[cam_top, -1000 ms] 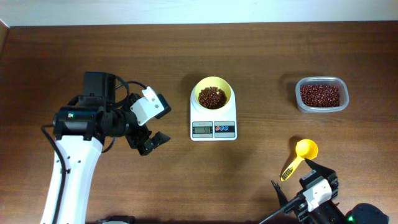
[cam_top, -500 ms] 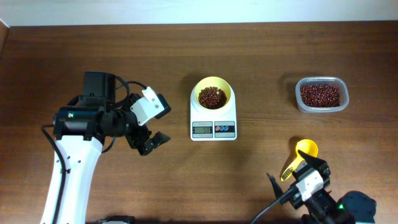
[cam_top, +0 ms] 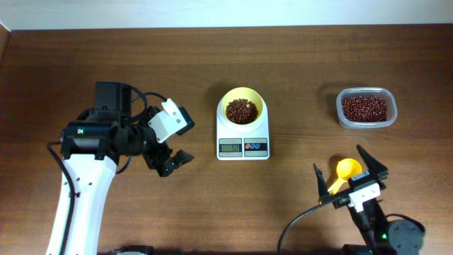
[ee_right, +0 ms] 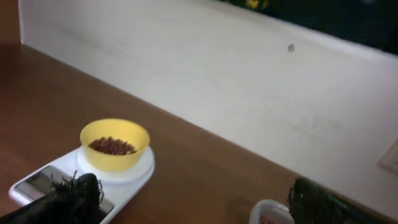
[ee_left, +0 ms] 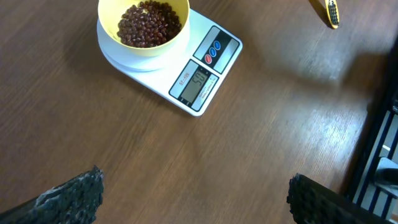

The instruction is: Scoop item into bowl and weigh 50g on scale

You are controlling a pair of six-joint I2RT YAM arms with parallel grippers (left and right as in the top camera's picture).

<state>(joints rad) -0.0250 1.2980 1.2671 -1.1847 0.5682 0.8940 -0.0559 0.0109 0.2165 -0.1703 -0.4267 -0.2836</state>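
Right gripper (cam_top: 340, 161) has swung round since a second ago; jaws wide, yellow scoop (cam_top: 347, 169) between them seen from above. Beans (cam_top: 241, 110) sit in the bowl (cam_top: 242, 94) on the scale (cam_top: 243, 147), mid-table. Left gripper (cam_top: 177, 163) wide, empty, left of the scale.

The bench (cam_top: 297, 64) is dark brown wood with a clear grain, and a pale wall runs along its far edge. Standing directly on it are the white scale (cam_top: 243, 146) near the middle and a clear plastic container (cam_top: 340, 108) well apart to the right. A small yellow scoop (cam_top: 347, 168) lies nearer the front edge, its handle angled toward the front-left.
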